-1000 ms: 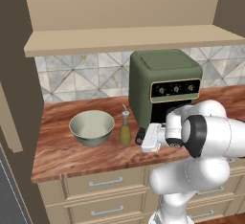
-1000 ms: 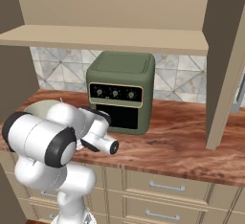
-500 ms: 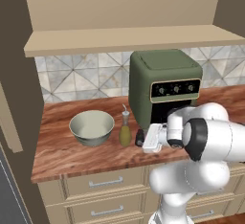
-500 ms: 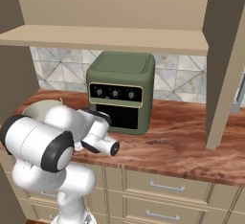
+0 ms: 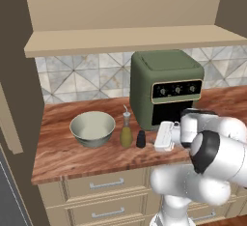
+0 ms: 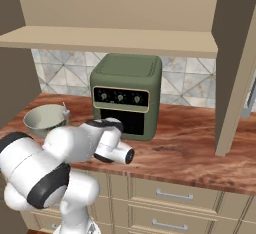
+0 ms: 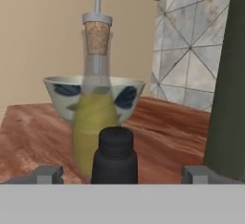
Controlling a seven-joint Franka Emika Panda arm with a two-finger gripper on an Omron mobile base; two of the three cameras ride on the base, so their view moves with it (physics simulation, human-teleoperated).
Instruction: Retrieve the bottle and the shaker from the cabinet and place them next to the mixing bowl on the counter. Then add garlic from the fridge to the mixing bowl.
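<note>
Room, left base view: wood-topped table (image 5: 72, 157) under a beige shelf, patterned tile behind, pale drawers below.
Mixing bowl, left base view: mixing bowl (image 5: 92, 129) sits toward the table's left end, upright.
Bottle, left base view: bottle (image 5: 126, 131) of yellow oil stands just beside the bowl on its right, nearer the front edge than the back.
Shaker, left base view: small dark shaker (image 5: 141, 139) stands just beside the bottle, between it and the hand.
Air fryer, left base view: green air fryer (image 5: 166, 94) stands behind the shaker, against the tile.
Hand, left base view: hand (image 5: 164, 136) hovers low over the table close to the shaker, apart from it.
Right base view: air fryer (image 6: 127, 95) sits mid-table; bowl (image 6: 44, 119) at the left end, partly behind the white arm.
Hand view, shaker: shaker (image 7: 114, 155) stands upright on the wood, centred between the two grey fingertips (image 7: 46, 174), touching neither.
Hand view, bottle: bottle (image 7: 96, 104) with cork and spout rises right behind the shaker, the bowl (image 7: 60, 97) behind that.
Hand state: spread wide, gripping nothing.
</note>
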